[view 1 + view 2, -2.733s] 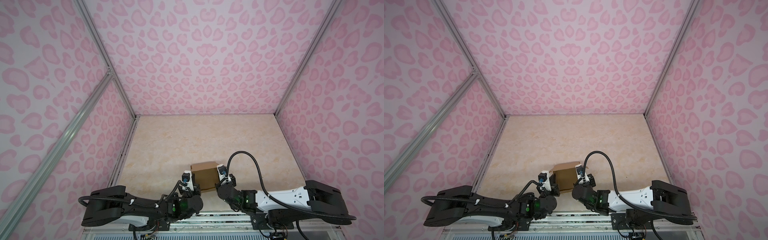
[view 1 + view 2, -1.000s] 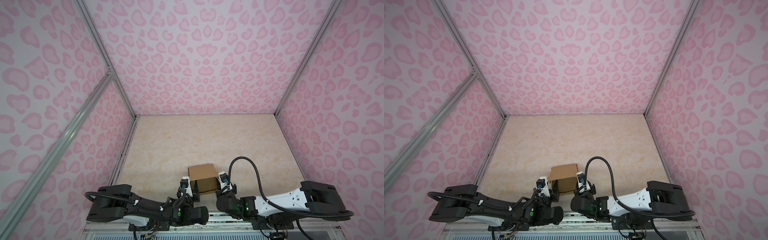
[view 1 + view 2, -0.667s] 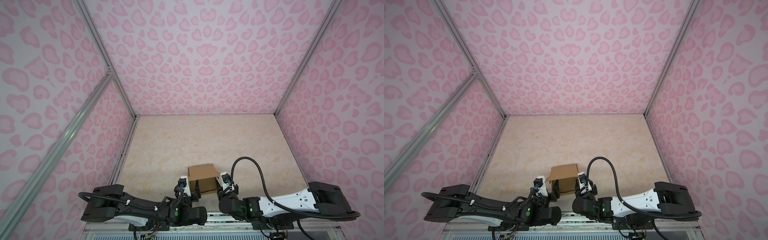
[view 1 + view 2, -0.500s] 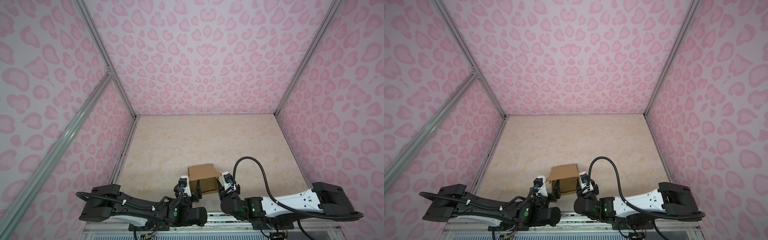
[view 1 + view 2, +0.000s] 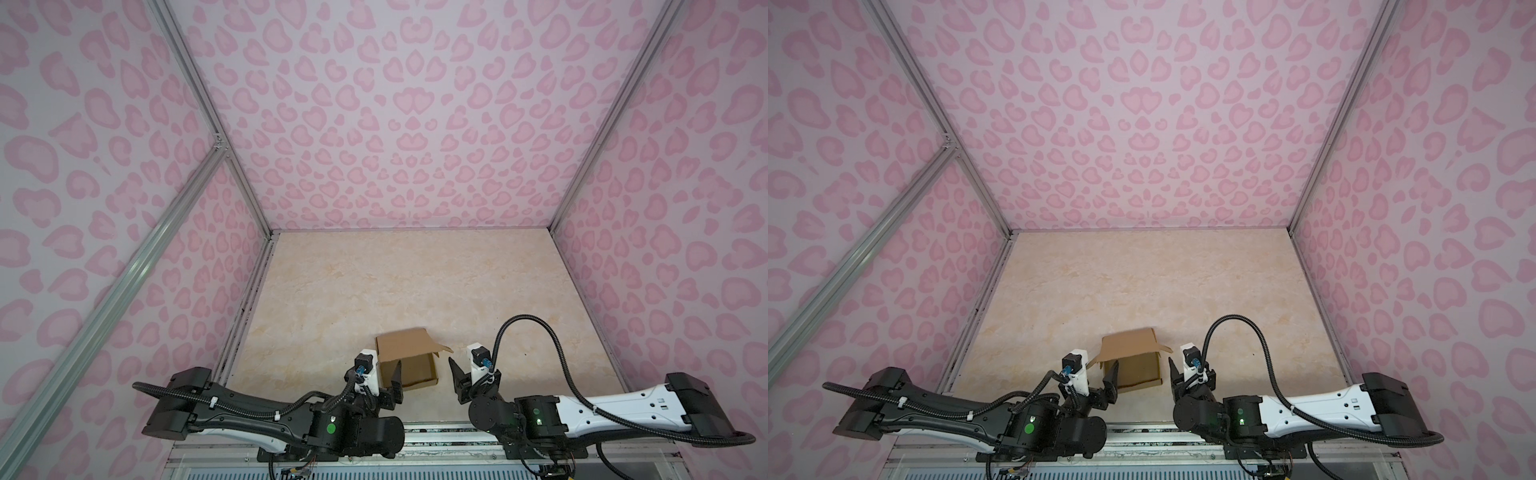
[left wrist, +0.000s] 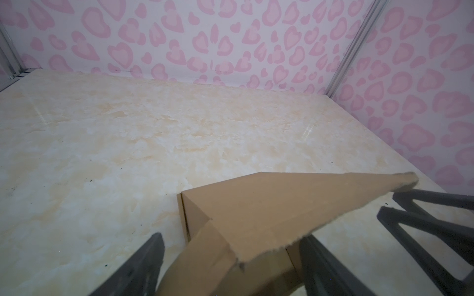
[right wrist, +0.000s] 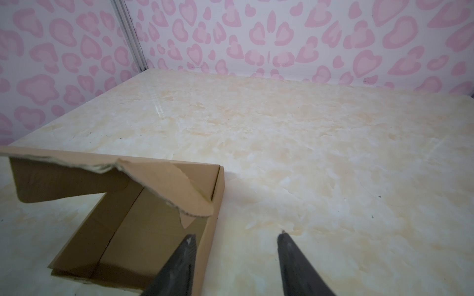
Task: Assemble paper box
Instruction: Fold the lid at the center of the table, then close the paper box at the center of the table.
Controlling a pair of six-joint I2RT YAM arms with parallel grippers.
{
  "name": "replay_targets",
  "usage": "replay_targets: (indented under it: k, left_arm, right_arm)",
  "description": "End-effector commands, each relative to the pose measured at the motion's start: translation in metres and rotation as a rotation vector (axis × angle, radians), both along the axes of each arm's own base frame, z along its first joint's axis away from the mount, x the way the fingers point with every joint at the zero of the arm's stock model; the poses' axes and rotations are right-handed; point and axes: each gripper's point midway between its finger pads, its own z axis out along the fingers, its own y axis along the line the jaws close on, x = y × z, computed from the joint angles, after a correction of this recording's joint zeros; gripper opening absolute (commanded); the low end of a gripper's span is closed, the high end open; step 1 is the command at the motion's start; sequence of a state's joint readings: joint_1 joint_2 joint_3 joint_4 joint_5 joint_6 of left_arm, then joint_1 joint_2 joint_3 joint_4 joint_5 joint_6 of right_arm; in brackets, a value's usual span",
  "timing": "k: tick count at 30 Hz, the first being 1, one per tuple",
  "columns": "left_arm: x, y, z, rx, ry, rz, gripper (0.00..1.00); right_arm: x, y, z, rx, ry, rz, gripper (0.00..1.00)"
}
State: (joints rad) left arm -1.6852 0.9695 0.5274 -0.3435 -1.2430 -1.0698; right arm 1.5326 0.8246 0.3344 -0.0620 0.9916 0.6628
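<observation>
Your left gripper (image 6: pixel 232 239) stands wide apart above the front left of the paper box (image 5: pixel 409 353), around the lid's left side flap, gripping nothing. Your right gripper (image 7: pixel 236 235) is parted too, empty, just beside the box's right wall. The box sits on the table (image 5: pixel 374 282) near the front edge, between both arms, its lid flap raised.
</observation>
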Motion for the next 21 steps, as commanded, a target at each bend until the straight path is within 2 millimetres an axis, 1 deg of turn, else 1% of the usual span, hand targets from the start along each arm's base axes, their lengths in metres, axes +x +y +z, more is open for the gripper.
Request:
replay_targets:
  k: [1, 6, 11, 12, 14, 16, 18, 19, 21]
  left_arm:
    - [-0.002, -0.002, 0.011, 0.033, -0.005, -0.041, 0.85]
    - [-0.005, -0.001, 0.04, -0.008, -0.011, -0.094, 0.84]
    - [-0.008, -0.004, 0.06, -0.017, -0.015, -0.153, 0.84]
    - [-0.008, -0.004, 0.068, -0.013, -0.023, -0.16, 0.84]
    - [-0.008, -0.001, 0.085, -0.029, -0.04, -0.167, 0.85]
    - [-0.006, 0.002, 0.106, -0.042, -0.071, -0.172, 0.88]
    - [-0.001, 0.008, 0.118, -0.025, -0.093, -0.164, 0.89]
    - [0.002, 0.012, 0.123, -0.018, -0.094, -0.159, 0.9]
    - [0.01, 0.019, 0.124, -0.032, -0.075, -0.153, 0.9]
  right_arm:
    - [0.001, -0.016, 0.002, -0.005, -0.007, -0.021, 0.53]
    - [0.001, -0.033, 0.025, 0.083, -0.026, -0.027, 0.51]
    - [0.002, -0.044, 0.043, 0.129, -0.041, -0.032, 0.48]
    - [0.001, -0.046, 0.049, 0.135, -0.044, -0.031, 0.47]
    - [0.002, -0.046, 0.068, 0.148, -0.055, -0.026, 0.46]
    - [0.002, -0.04, 0.089, 0.149, -0.077, -0.013, 0.46]
    - [0.002, -0.026, 0.106, 0.154, -0.083, 0.014, 0.46]
    - [0.003, -0.017, 0.11, 0.147, -0.069, 0.033, 0.46]
    - [0.007, 0.002, 0.113, 0.136, -0.009, 0.076, 0.46]
